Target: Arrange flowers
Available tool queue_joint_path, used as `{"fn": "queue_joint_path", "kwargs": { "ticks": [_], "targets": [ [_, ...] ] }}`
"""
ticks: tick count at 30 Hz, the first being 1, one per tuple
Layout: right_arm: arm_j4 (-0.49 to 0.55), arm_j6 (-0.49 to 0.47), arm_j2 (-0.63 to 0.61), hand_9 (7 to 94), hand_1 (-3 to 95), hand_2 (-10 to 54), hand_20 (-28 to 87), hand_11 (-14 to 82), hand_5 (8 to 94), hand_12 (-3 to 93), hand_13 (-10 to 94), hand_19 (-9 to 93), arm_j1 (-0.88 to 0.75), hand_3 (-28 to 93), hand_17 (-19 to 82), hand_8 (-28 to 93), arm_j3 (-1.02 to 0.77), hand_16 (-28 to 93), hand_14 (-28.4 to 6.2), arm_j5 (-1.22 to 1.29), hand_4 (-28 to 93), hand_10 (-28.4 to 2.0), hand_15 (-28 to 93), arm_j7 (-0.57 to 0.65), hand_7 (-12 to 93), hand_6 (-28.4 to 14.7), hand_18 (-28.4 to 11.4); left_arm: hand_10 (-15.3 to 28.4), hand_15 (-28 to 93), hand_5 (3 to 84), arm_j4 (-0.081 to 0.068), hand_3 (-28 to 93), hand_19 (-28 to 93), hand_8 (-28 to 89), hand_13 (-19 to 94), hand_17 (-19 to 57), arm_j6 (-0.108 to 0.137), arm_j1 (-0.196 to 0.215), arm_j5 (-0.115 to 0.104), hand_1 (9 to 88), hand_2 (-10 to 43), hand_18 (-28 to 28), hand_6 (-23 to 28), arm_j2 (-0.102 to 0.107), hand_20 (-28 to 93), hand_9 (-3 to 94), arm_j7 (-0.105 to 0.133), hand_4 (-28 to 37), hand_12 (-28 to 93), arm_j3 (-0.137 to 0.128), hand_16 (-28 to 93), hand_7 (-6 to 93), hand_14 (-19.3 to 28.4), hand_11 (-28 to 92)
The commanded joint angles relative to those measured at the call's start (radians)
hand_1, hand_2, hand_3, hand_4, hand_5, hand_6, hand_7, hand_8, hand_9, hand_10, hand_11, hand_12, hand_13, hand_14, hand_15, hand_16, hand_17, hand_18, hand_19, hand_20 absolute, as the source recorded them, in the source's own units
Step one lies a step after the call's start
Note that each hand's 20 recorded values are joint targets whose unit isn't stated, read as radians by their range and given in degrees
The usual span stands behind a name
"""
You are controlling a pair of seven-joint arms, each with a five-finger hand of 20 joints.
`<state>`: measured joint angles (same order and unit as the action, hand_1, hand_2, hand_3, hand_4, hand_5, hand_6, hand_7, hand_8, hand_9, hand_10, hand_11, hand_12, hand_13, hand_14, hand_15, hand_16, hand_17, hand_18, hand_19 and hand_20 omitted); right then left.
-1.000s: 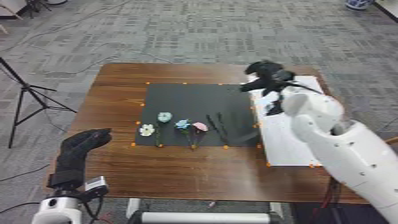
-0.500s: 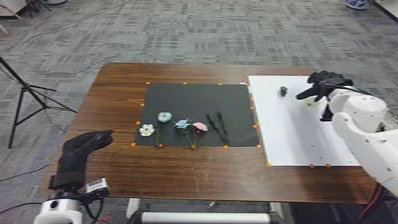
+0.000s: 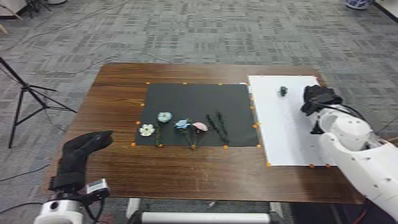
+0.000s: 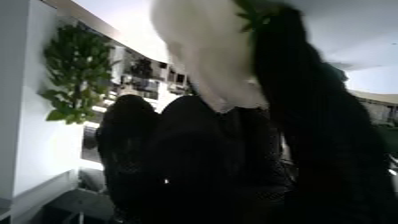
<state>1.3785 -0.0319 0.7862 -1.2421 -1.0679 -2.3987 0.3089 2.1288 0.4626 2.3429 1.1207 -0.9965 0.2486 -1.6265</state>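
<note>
1. Bench (image 3: pixel 191 175), brown wood, carries a black mat (image 3: pixel 195 97) at centre and a white board (image 3: pixel 289 140) along its right part; the board starts near the bench's far edge and stops short of the near one. Orange markers line parts of both borders.
2. Flowers in the near half of the mat, blooms toward the far edge. From the left edge: white bloom (image 3: pixel 147 130); pale blue bloom (image 3: pixel 164 117), set slightly farther off; blue bloom (image 3: pixel 182 124); pink bloom (image 3: pixel 201 127). Thin stems run toward the near edge.
3. Dark stems (image 3: pixel 218 129), side by side between the pink bloom and the mat's right edge.
4. Green sprig (image 3: pixel 283 91), lying on the board near its far edge, to the left of the right hand (image 3: pixel 322 98).
5. Right hand, above the board's right edge, toward the far right corner. In the wrist view a large white flower (image 4: pixel 200 45) is close against the black glove, with green leaves near it; whether the hand grips it cannot be told.
6. Left hand (image 3: pixel 82 146), over the bench's left edge, toward the near left corner; fingers extended and relaxed, holding nothing.
7. Tripod (image 3: pixel 25 87), on the floor left of the bench.
</note>
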Motion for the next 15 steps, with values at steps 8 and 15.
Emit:
{"fn": "queue_joint_path", "kwargs": {
  "ticks": [8,15],
  "targets": [
    [0.24,0.072,-0.007,88.9,61.5,-7.9,66,10.4,78.2,31.4,90,93,0.237,56,66,10,0.237,34,-2.4,0.266,-18,-9.5,66,-0.136,18,-1.0,-15.0,14.1,31,56.7,0.006,68,17,-9,43,3.7,-0.002,-0.004,-0.002,30.7,-1.9,15.1,-0.1,0.004,22,55.4,-0.008,-20.6,16,-0.006,1,23.7,18.1,27],
    [0.221,-0.014,0.114,88.3,60.8,-7.8,66,9.4,78.1,29.7,90,93,0.289,56,66,9,0.351,35,-2.2,0.206,-19,-10.0,66,-0.242,19,0.4,-14.7,14.1,31,56.8,-0.001,68,17,-9,43,3.7,-0.006,-0.02,0.002,30.7,-1.8,15.0,-0.1,0.001,22,55.3,-0.006,-20.8,16,0.006,1,23.7,18.1,27]
  ]
}}
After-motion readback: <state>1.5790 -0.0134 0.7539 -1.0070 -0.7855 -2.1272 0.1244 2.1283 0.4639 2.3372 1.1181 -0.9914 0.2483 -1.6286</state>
